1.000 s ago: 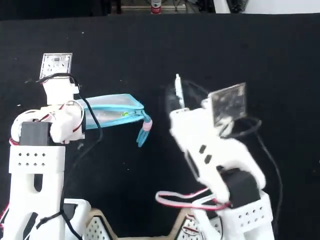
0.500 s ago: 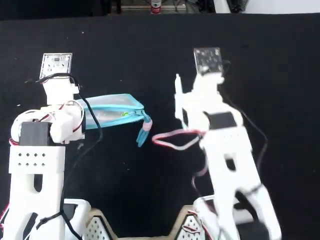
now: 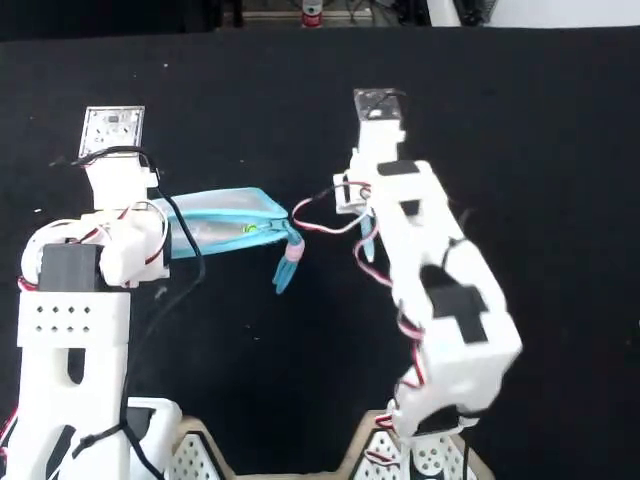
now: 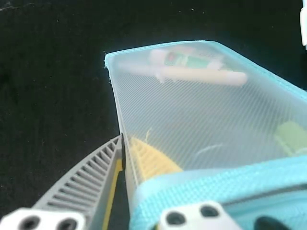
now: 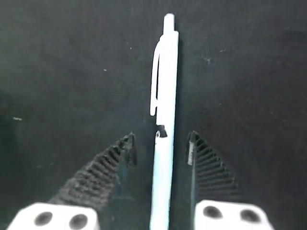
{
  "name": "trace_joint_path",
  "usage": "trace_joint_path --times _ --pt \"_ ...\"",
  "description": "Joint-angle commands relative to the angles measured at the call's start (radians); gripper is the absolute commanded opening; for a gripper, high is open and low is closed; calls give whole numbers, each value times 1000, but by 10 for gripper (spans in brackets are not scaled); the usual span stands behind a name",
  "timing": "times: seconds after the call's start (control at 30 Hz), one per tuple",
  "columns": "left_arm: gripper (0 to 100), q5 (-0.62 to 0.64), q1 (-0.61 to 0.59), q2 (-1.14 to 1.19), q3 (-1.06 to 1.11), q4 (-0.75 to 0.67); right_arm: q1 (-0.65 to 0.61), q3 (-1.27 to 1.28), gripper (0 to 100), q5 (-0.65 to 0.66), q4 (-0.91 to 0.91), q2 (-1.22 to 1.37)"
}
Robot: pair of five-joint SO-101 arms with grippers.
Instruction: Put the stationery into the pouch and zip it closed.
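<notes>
A translucent pouch (image 3: 228, 226) with a teal zip edge lies left of centre, its pink and blue pull strap (image 3: 289, 262) hanging off its right end. My left gripper (image 3: 165, 226) is shut on the pouch's left end. In the left wrist view the pouch (image 4: 206, 120) holds a pale stick, a small tube and a green item, with my left gripper (image 4: 125, 143) clamped on its corner. A white pen (image 5: 163, 96) lies on the black table. My right gripper (image 5: 158, 143) stands open, one finger on each side of the pen and apart from it. The right arm (image 3: 405, 215) stretches over the pen's spot.
Black cloth (image 3: 560, 150) covers the whole table, with free room to the right and at the back. A small bottle (image 3: 312, 12) stands beyond the far edge. Both arm bases sit at the near edge.
The right arm has lowered its gripper, ending stretched over the pen. The left arm and the pouch have not moved.
</notes>
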Motion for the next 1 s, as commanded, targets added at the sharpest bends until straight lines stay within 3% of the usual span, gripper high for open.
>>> trace_joint_path --times 0.0,0.13,0.3,0.43,0.63,0.83,0.97 --pt "30 6 24 8 42 -5 14 -133 162 75 63 74" --pt "30 6 24 8 42 -5 52 -217 5 141 167 101" --pt "30 6 24 8 42 -5 130 -268 11 215 284 96" --pt "30 6 24 8 39 -5 180 -243 10 362 400 25" --pt "30 6 24 8 39 -5 226 41 11 574 371 -245" --pt "30 6 24 8 41 -5 302 410 11 672 279 -587" --pt "30 8 24 8 35 -5 325 489 13 701 279 -638"
